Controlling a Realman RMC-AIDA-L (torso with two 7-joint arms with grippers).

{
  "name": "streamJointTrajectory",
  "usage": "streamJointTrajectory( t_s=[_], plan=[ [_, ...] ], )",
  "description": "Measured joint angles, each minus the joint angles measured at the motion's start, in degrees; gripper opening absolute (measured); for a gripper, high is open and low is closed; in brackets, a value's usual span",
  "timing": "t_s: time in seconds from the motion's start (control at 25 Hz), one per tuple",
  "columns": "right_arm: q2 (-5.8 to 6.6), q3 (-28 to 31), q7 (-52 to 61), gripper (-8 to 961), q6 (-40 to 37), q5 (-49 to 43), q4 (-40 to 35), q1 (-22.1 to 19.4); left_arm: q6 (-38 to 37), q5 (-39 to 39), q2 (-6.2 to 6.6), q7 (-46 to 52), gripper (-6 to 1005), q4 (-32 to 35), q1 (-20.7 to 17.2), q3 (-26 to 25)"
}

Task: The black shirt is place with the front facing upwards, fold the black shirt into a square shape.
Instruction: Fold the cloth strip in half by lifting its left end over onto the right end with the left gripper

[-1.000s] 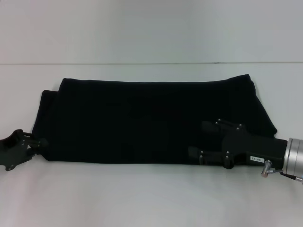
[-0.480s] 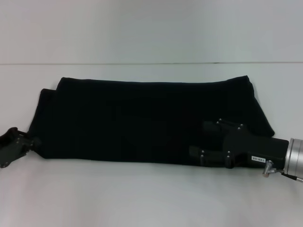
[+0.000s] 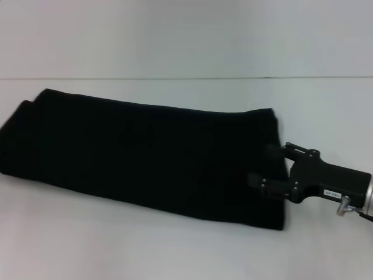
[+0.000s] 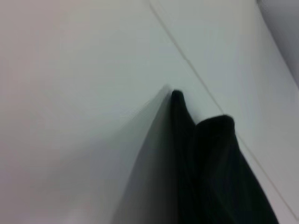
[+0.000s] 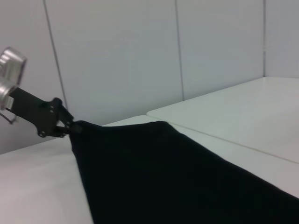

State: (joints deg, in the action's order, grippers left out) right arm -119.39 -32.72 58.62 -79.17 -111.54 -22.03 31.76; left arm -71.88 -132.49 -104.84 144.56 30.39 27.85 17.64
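The head camera looks forward and down from above onto the white table [image 3: 175,251], taking in the whole shirt [image 3: 145,157] — a long dark band across the middle — with the right gripper [image 3: 269,169] at its right end. The left wrist camera sits very close and low at the shirt's [image 4: 215,168] end, looking along the table [image 4: 70,116] towards the wall. The right wrist camera also sits low, looking across the shirt [image 5: 177,177] to the left gripper [image 5: 70,127] at its far corner — with the panelled wall [image 5: 140,56] behind. All three views share the shirt and table.
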Motion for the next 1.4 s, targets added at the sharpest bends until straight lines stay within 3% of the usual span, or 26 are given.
streamJointTrajectory(
  t_s=[0.24, 0.52, 0.64, 0.76, 0.92, 1.16, 1.28, 1.32, 1.36, 1.4],
  plan=[
    [0.08, 0.9, 0.0, 914, 0.0, 0.0, 0.0, -1.1, -0.5, -0.6, 0.74, -0.1, 72, 0.3, 0.2, -3.1],
    [0.16, 1.6, 0.0, 915, 0.0, 0.0, 0.0, -2.3, -7.9, 6.0, 0.98, -0.6, 72, 0.4, 3.0, -4.1],
    [0.31, 2.0, 0.0, 914, 0.0, -0.1, 0.0, -3.1, -12.0, 9.9, 0.71, -0.6, 72, 0.4, 6.0, -3.6],
    [0.39, 2.8, 0.1, 914, 0.0, -0.1, 0.0, -4.1, -13.6, 10.8, -0.32, -0.9, 73, -0.1, 11.3, -3.1],
    [0.4, 3.0, 0.1, 914, -0.1, -0.1, 0.1, -5.0, -14.0, 10.8, -2.82, -1.9, 71, -0.6, 18.7, -1.1],
    [0.4, 3.1, 1.7, 914, -0.1, -0.1, 0.4, -6.1, -14.3, 10.9, -8.33, -2.2, 72, -0.8, 27.1, 6.6],
    [0.32, 3.1, 1.8, 914, -0.1, -0.1, 0.5, -6.5, -14.2, 10.9, -12.34, -2.9, 72, -1.0, 27.0, 10.6],
    [0.28, 3.1, 1.8, 914, 0.0, -0.1, 0.5, -6.6, -13.9, 10.9, -14.42, -3.8, 72, -1.6, 26.0, 11.9],
    [0.15, 3.1, 1.8, 914, 0.2, -0.1, 0.5, -6.7, -13.8, 10.9, -14.79, -4.0, 72, -1.7, 25.8, 12.1],
    [0.06, 3.1, 1.8, 914, 0.5, -0.1, 0.5, -6.7, -13.0, 10.9, -16.9, -5.5, 72, -3.1, 24.3, 12.8]
  ],
)
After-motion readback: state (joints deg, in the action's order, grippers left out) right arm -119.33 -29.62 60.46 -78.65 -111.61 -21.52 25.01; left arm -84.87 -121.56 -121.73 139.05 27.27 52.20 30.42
